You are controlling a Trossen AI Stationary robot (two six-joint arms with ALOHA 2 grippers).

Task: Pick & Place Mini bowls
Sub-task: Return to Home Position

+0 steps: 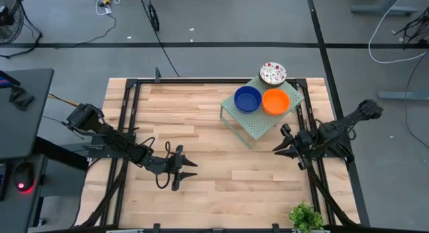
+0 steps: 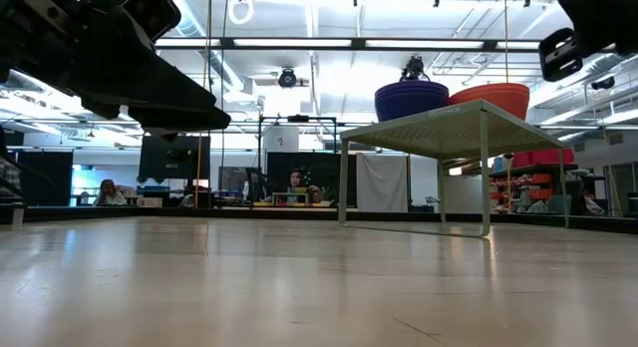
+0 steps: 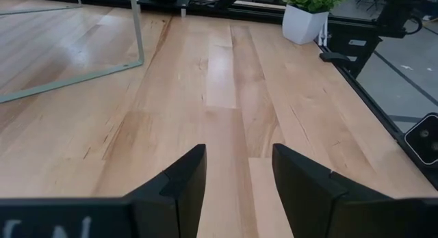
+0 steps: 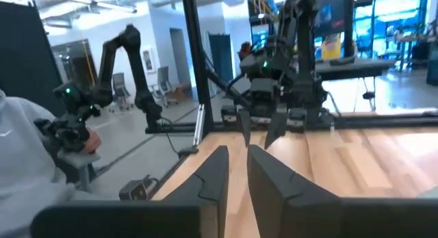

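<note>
On the rack [image 1: 258, 128], just beyond our right gripper [image 1: 279, 140] (empty, fingers slightly parted), sit the mini bowls [image 1: 271, 99]; our left gripper [image 1: 194, 169], released too, hangs well apart from them.

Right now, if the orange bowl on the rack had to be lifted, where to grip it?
Pinch the orange bowl by its rim, on the side away from the blue bowl, coming straight down: it sits upright on the rack, the blue one close beside, so that edge looks freest.

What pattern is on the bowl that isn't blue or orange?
Speckled bowl: white with red speckles; high view.
</note>
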